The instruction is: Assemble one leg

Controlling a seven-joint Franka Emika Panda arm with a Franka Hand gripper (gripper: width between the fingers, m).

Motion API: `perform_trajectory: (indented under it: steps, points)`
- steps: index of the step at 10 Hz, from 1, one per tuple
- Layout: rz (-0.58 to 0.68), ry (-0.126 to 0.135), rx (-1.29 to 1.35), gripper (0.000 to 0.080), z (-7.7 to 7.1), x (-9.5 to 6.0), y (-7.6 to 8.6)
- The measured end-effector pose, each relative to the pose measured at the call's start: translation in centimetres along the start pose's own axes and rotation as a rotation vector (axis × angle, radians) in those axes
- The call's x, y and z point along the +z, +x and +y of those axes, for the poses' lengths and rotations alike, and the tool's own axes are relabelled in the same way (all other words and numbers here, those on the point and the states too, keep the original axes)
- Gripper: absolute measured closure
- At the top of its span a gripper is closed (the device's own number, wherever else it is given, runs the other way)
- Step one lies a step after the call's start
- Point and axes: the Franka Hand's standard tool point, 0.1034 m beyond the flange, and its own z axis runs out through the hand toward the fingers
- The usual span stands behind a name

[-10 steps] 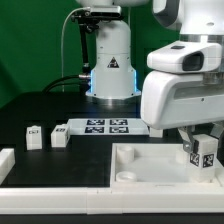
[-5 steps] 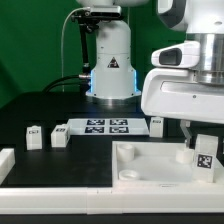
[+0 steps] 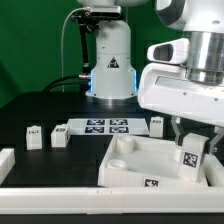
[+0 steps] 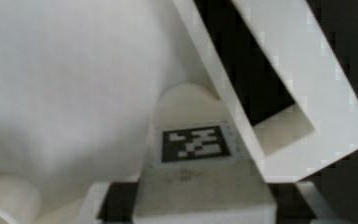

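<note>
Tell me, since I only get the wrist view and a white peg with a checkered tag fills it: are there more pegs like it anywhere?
Observer: Yes. The exterior view shows one spare leg and a second spare leg on the dark table, at that view's left.
Operator: Where is my peg hanging?
Observer: The held leg, in the end effector, is over the corner of the large white slab at the exterior view's right.
Operator: Anything behind it?
Observer: The marker board lies flat behind the slab, in front of the robot's base.
</note>
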Motion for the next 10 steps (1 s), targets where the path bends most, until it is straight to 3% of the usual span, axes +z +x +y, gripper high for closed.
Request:
perform_trajectory:
  steps: [1,2,3,4,10]
  points:
    - [0.000,0.003,-0.021,0.0489,-0.08,0.00,-0.01]
    - [-0.002,0.005,-0.018,0.0259,-0.12,0.01,-0.05]
    - [-0.002,0.006,-0.018,0.0259,-0.12,0.01,-0.05]
    - [-0.002,0.006,-0.018,0.0174,-0.12,0.02,-0.05]
    - [-0.002,0.006,-0.018,0.0150,-0.12,0.02,-0.05]
